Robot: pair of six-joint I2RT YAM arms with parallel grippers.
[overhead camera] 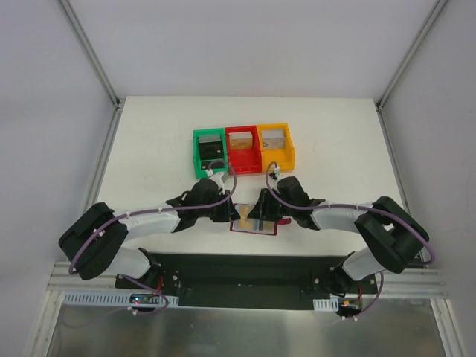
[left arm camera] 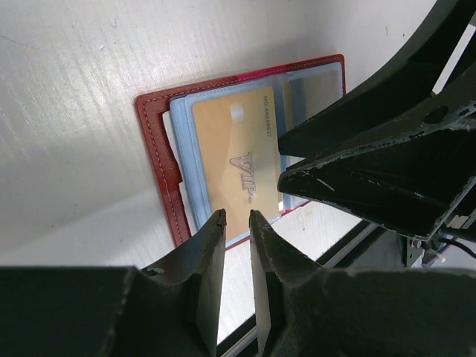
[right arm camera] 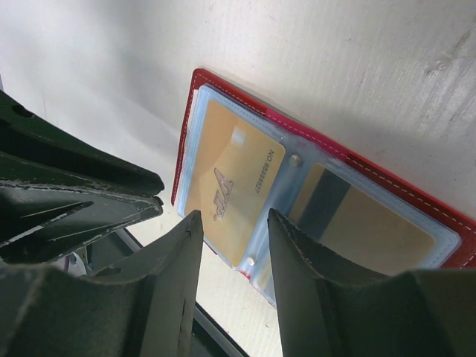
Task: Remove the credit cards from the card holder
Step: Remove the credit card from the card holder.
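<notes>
The dark red card holder (overhead camera: 254,223) lies open and flat near the table's front edge. It also shows in the left wrist view (left arm camera: 158,156) and the right wrist view (right arm camera: 416,195). Clear blue sleeves inside hold a tan card marked VIP (left arm camera: 234,160) (right arm camera: 230,182) and a second tan card with a dark stripe (right arm camera: 357,223). My left gripper (overhead camera: 227,213) (left arm camera: 236,219) hovers over the holder's left half, jaws a narrow gap apart and empty. My right gripper (overhead camera: 266,212) (right arm camera: 234,216) hovers over the middle fold, jaws wider apart and empty.
Green (overhead camera: 210,152), red (overhead camera: 243,147) and orange (overhead camera: 276,145) plastic bins stand in a row behind the holder. The black base rail (overhead camera: 245,271) runs just in front of it. The two grippers are close, nearly facing each other over the holder.
</notes>
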